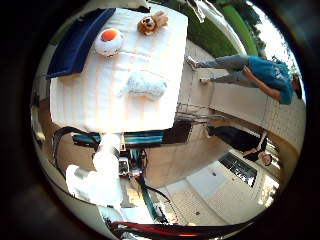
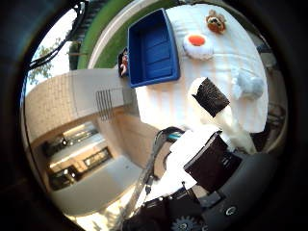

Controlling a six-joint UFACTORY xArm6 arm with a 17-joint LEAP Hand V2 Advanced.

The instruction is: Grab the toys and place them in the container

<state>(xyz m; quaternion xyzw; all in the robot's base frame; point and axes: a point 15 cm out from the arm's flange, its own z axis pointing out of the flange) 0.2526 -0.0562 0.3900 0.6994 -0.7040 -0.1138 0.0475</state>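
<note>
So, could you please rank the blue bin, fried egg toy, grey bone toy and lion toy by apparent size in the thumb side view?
1. Blue bin
2. Egg and bone, about alike
3. Lion

Plush toys (image 1: 145, 84), smooth blue plastic container (image 2: 153, 47), striped cloth tbl cover (image 1: 90, 100)

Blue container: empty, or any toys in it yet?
Empty. The blue container shows only its bare floor; three toys lie on the white tablecloth beside it.

No readable text, no labels, no numbers, no signs anywhere
</note>
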